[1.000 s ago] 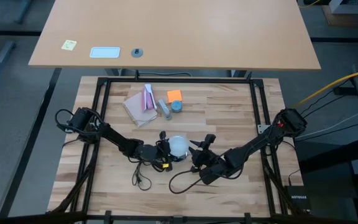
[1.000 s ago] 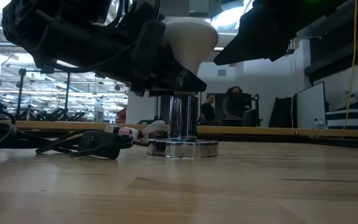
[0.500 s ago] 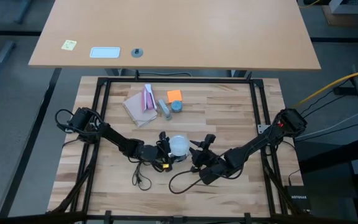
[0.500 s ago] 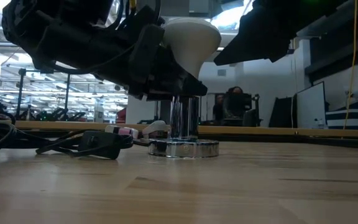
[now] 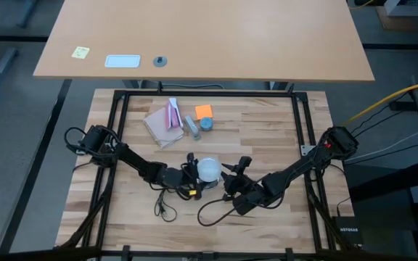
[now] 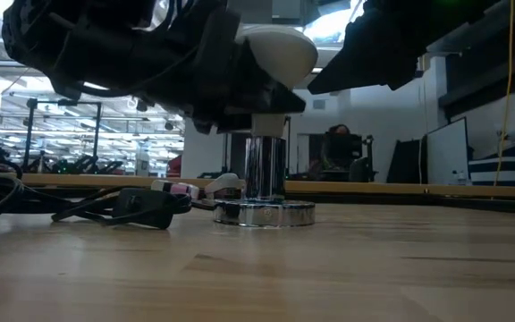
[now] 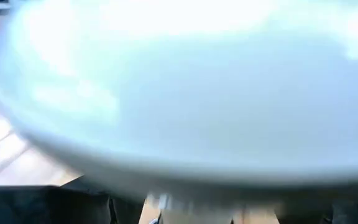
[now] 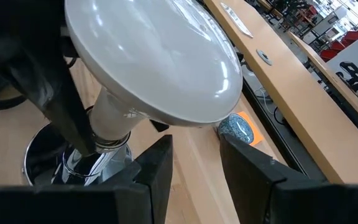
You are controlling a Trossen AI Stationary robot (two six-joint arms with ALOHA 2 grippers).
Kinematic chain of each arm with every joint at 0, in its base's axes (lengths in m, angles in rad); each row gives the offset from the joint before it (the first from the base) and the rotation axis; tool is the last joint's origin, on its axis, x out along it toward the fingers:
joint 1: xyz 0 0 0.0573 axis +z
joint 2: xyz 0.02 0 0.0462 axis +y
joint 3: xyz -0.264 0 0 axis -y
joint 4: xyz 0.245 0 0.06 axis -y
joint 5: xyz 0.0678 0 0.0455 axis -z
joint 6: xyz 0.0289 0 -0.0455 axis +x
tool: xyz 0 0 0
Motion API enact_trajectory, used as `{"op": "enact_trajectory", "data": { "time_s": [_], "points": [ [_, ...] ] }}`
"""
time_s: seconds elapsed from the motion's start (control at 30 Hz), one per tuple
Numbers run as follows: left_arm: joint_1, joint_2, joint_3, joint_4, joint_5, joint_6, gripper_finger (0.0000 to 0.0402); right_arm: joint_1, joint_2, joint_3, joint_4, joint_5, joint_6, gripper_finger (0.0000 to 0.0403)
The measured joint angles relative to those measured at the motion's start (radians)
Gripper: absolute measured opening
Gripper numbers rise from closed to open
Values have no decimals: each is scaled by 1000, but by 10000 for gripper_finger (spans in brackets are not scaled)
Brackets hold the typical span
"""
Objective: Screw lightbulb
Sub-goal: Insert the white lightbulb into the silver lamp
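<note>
The lightbulb (image 5: 208, 169) stands upright with its screw base in the silver socket (image 6: 265, 179), which rests on its round foot on the table's near middle. Its white globe (image 8: 160, 56) fills the left wrist view. My left gripper (image 5: 193, 176) comes level from the table's left, open, with its fingers (image 8: 58, 99) on either side of the pale neck (image 6: 267, 122) just under the globe. My right gripper (image 8: 196, 168) stands open just right of the bulb, and only bare table shows between its fingers.
The socket's black cord (image 5: 210, 209) loops toward the near edge. A tan-and-pink packet (image 5: 165, 123), an orange block (image 5: 204, 111) and a blue-grey round piece (image 5: 206, 124) lie farther back. Black frame rails (image 5: 118, 130) border the table, and cables (image 6: 105, 206) lie at the left.
My left gripper has opened around the bulb's neck and risen slightly. The neck, covered by dark fingers before, now shows bare in the low view. The bulb stays upright in the socket.
</note>
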Motion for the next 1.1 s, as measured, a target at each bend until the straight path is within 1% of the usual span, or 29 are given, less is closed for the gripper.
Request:
{"op": "enact_trajectory", "data": {
  "time_s": [0.3,0.43,0.67,0.77,0.97,1.1],
  "points": [
    [0,0,0,16,-1,8,267,0,0,0,0,0,0,138],
    [-1,0,0,15,-1,-30,266,0,0,0,0,0,0,138],
    [-14,-5,-2,-6,-2,-34,266,1,0,0,0,0,0,138],
    [-15,-49,-4,-130,-10,-49,266,1,0,0,0,0,0,138],
    [-10,-182,-4,-409,-21,-148,266,1,0,0,-3,0,-1,138],
    [-15,-221,-3,-537,-14,-166,266,1,0,0,-3,1,-1,138]
  ]
}}
